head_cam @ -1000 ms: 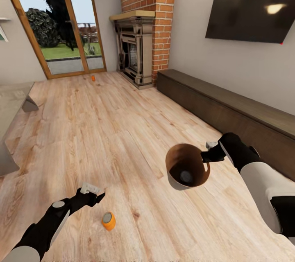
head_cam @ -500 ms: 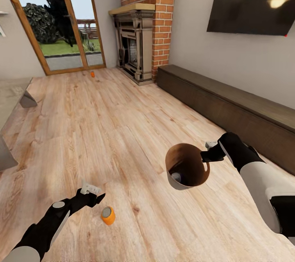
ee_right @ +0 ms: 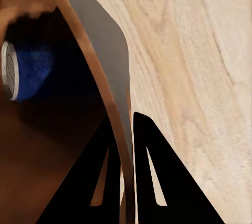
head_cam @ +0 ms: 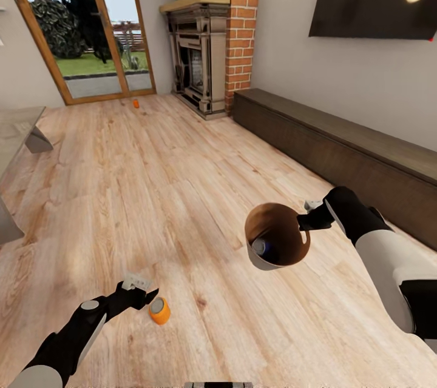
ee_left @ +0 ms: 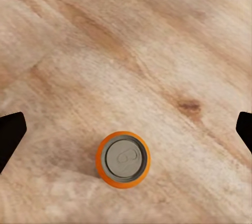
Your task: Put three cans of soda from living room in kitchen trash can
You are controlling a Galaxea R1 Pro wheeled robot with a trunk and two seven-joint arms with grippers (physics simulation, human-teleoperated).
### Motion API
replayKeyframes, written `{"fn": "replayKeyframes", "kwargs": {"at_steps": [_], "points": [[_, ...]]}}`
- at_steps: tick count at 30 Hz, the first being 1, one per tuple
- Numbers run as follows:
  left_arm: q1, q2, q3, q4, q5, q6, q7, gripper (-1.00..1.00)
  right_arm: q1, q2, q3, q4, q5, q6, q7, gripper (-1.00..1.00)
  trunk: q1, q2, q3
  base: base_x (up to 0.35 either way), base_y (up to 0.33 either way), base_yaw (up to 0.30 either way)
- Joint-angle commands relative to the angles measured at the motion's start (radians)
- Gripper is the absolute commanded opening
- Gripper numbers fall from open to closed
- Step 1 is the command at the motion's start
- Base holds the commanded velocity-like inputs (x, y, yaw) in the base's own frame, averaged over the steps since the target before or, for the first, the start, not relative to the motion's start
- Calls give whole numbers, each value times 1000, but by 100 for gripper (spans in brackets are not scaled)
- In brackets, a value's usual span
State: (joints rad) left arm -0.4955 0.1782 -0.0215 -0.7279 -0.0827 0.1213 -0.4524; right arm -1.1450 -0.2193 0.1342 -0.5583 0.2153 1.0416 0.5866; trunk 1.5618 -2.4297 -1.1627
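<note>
Living room, wood floor (head_cam: 182,194). Left tool (head_cam: 143,291) hovered wide open just beside the near orange can (head_cam: 160,310), which stood upright on the floor — in the left wrist view the can (ee_left: 123,159) sat between the spread fingers (ee_left: 10,132), a bit off centre. Right tool (head_cam: 306,218) was pinched shut on the rim of the trash can (head_cam: 276,242), held tilted above the floor, with the blue can (head_cam: 262,247) lying inside. Second orange can (head_cam: 136,103) was far off by the glass doors (head_cam: 91,30).

Step in hand, likely: grasp the near orange can. To do it well — centre the can between the fingers, come down straight, close around mid-body so it doesn't tip. Keep the bin's mouth up so the blue can stays in.
</note>
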Motion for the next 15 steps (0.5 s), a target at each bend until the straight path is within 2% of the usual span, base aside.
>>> {"fn": "replayKeyframes", "kwargs": {"at_steps": [1,3,9,15], "points": [[0,0,0,0,0,0,0,100,-1,0,-2,0,-26,6,6,-100,4,-7,-5,0,0,0],[0,0,0,1,1,0,1,100,-2,1,-1,1,-27,6,6,-100,11,-21,-14,0,0,0],[0,0,0,1,4,-1,2,100,-2,1,2,1,-25,6,5,-100,11,-21,-22,4,0,0],[0,0,0,1,4,0,1,100,-2,2,4,1,-25,6,5,-100,11,-21,-31,206,0,0]]}}
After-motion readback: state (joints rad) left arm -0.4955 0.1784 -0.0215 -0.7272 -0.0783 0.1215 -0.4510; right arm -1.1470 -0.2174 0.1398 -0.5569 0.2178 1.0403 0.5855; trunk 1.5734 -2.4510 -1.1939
